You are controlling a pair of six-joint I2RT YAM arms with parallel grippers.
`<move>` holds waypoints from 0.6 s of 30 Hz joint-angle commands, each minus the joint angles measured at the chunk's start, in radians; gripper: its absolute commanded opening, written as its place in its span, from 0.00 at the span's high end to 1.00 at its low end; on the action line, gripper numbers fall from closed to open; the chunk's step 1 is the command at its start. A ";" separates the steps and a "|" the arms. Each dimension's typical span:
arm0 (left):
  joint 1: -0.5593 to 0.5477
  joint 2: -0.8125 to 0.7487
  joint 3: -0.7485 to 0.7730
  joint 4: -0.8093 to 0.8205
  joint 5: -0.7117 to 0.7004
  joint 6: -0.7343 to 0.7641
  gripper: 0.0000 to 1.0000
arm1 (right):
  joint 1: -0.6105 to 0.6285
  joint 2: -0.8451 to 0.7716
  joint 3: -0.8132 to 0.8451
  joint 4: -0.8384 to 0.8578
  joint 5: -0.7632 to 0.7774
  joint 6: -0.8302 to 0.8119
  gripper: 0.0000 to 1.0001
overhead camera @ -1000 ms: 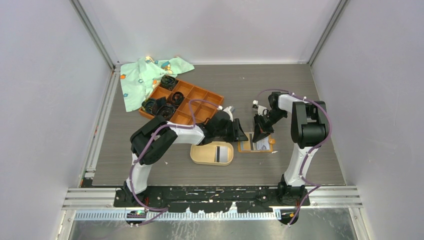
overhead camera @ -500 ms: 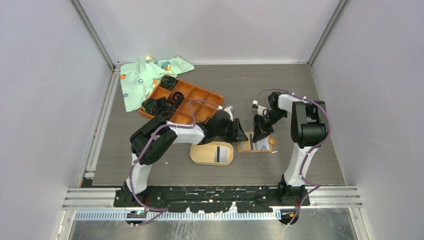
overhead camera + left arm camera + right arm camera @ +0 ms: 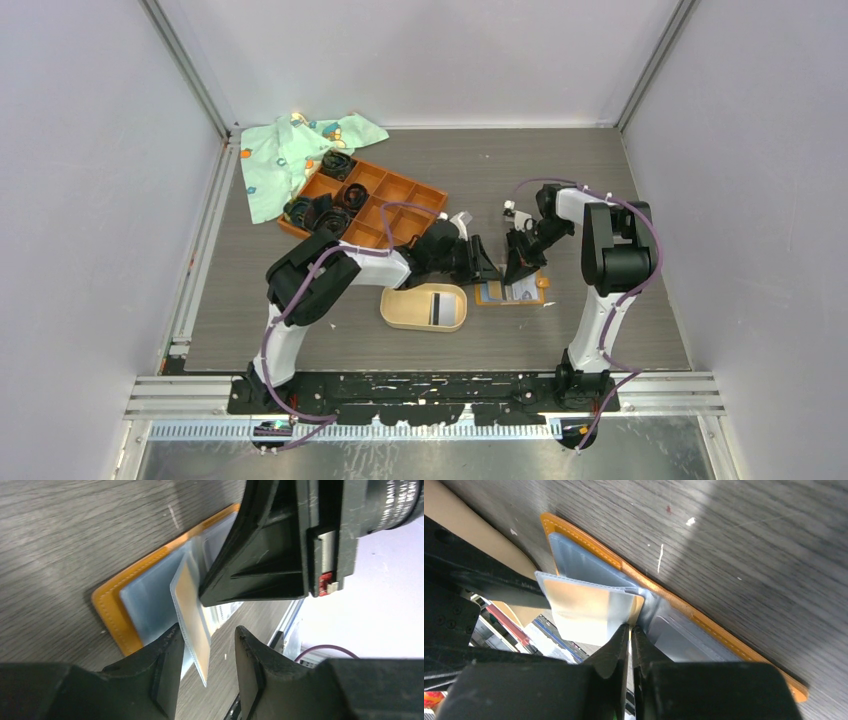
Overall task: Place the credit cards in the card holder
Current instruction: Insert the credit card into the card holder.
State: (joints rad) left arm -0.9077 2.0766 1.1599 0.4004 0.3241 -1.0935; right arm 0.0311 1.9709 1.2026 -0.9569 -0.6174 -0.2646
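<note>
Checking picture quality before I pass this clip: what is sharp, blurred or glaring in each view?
Top external: even light, sharp, though the orange wallet shows small. Left wrist: wallet and clear sleeve sharp, left tool soft, pale washed-out patch at right. Right wrist: sleeve sharp, right tool dark and blurred, bright sheen on the table.

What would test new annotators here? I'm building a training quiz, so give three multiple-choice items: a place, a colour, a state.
1. Where is the orange wallet relative to the beige tray? A inside it; B beside it, on the right arm's side; C under it.
2. What colour is the cloth? A light green; B red; C black.
3. How is the right gripper? A wide open; B out of view; C shut on a wallet sleeve.
Key: B, the top view shows them side by side; A, pale green patterned fabric at the far left; C, its wrist view shows the fingers pinching the sleeve.
</note>
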 commanded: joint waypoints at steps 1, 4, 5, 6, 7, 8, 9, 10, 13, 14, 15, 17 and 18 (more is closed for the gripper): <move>-0.001 -0.013 0.017 0.125 0.038 -0.020 0.58 | 0.000 -0.007 0.025 -0.017 -0.056 -0.031 0.87; 0.000 -0.015 0.017 0.136 0.041 -0.023 0.58 | -0.014 -0.033 0.028 -0.026 -0.086 -0.039 0.81; 0.000 -0.015 0.017 0.141 0.042 -0.022 0.58 | -0.017 -0.043 0.026 -0.027 -0.092 -0.040 0.80; -0.001 -0.014 0.019 0.143 0.046 -0.022 0.58 | -0.017 -0.052 0.025 -0.028 -0.096 -0.042 0.79; 0.000 -0.013 0.022 0.144 0.048 -0.022 0.58 | -0.017 -0.060 0.027 -0.031 -0.100 -0.043 0.79; -0.001 -0.012 0.024 0.145 0.051 -0.022 0.58 | -0.032 -0.073 0.029 -0.032 -0.105 -0.043 0.78; 0.000 -0.011 0.026 0.147 0.053 -0.023 0.58 | -0.049 -0.084 0.030 -0.034 -0.111 -0.044 0.78; 0.000 -0.010 0.029 0.146 0.056 -0.022 0.57 | -0.057 -0.095 0.031 -0.035 -0.114 -0.045 0.77; -0.003 -0.004 0.040 0.146 0.061 -0.021 0.57 | -0.083 -0.134 0.027 -0.032 -0.113 -0.044 0.75; -0.004 0.000 0.046 0.144 0.063 -0.020 0.57 | -0.094 -0.147 0.025 -0.030 -0.113 -0.042 0.75; -0.007 0.002 0.053 0.139 0.066 -0.018 0.56 | -0.104 -0.159 0.025 -0.027 -0.113 -0.040 0.74; -0.013 0.012 0.069 0.133 0.070 -0.015 0.56 | -0.125 -0.183 0.018 -0.020 -0.112 -0.036 0.74; -0.017 0.016 0.078 0.127 0.070 -0.012 0.56 | -0.133 -0.194 0.016 -0.017 -0.109 -0.033 0.74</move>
State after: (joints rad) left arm -0.9108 2.0834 1.1759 0.4801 0.3687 -1.1179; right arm -0.0711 1.8641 1.2026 -0.9695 -0.7013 -0.2932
